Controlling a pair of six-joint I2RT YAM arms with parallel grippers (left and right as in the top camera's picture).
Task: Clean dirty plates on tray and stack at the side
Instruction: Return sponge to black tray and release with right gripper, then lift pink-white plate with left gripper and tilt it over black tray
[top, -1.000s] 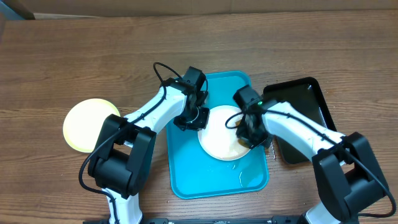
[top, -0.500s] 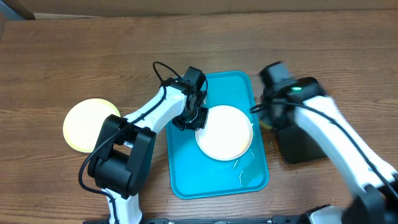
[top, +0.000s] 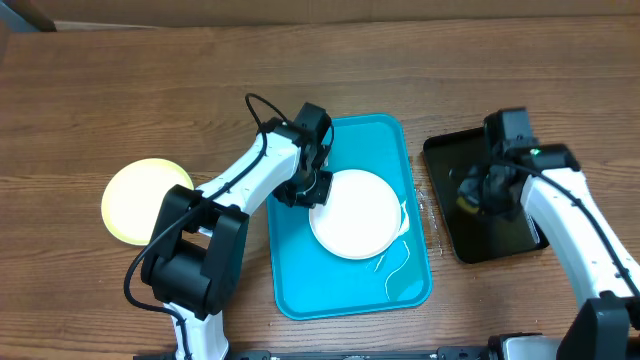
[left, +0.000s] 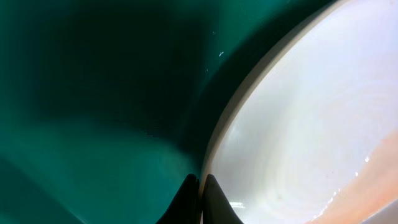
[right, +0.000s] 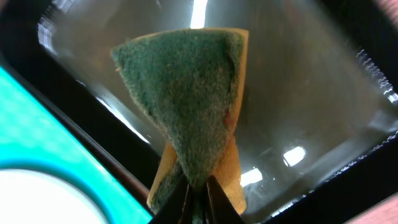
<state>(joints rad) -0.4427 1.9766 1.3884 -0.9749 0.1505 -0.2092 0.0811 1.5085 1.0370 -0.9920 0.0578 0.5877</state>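
Overhead, the plate (top: 358, 215) was clamped at ten o'clock by the left gripper (top: 316, 191), the sponge (right: 186, 93) by the right gripper (right: 199, 193); level lifting was advised.

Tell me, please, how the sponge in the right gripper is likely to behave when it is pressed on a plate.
The sponge likely squashes easily: it creases where the right gripper pinches it. It seems light, held by one pinched end. Its green face looks coarse, so probably not slippery.

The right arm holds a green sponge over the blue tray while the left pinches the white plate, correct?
No: the overhead view shows the right gripper holding the sponge over the black tray. The left gripper does pinch the white plate.
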